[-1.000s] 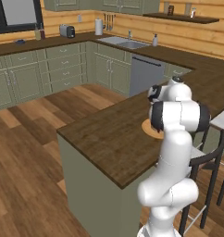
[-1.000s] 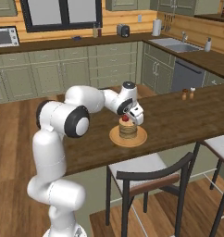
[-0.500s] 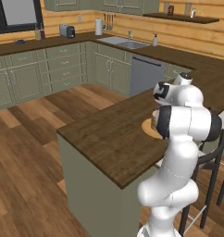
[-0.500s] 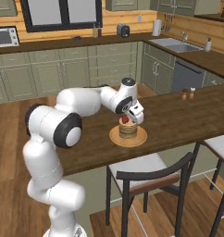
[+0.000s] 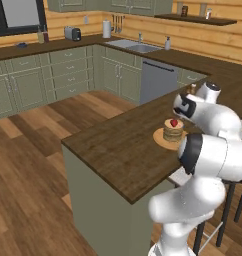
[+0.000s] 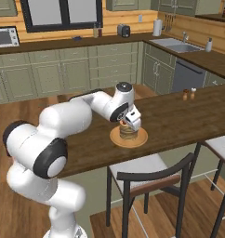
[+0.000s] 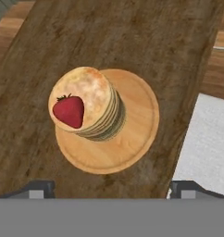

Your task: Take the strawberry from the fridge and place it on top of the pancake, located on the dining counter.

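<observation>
The strawberry point(image 7: 69, 111) sits on top of the pancake point(image 7: 90, 104), near one edge of the stack, on its plate point(image 7: 132, 134) on the dining counter point(image 7: 132, 41), so the placing looks done. The gripper point(image 7: 111, 185) hangs above with jaws spread wide, empty. From the right, the hand probably hides the berry.

Even bright render, soft shadows, slight blur.

Below the hand, a bright red strawberry point(image 7: 69, 111) with a dark green stem sits on the golden-tan, pale-mottled pancake point(image 7: 88, 102). The plate point(image 7: 132, 139) is orange-tan; the counter point(image 7: 132, 41) beneath is dark brown, streaked wood grain.
</observation>
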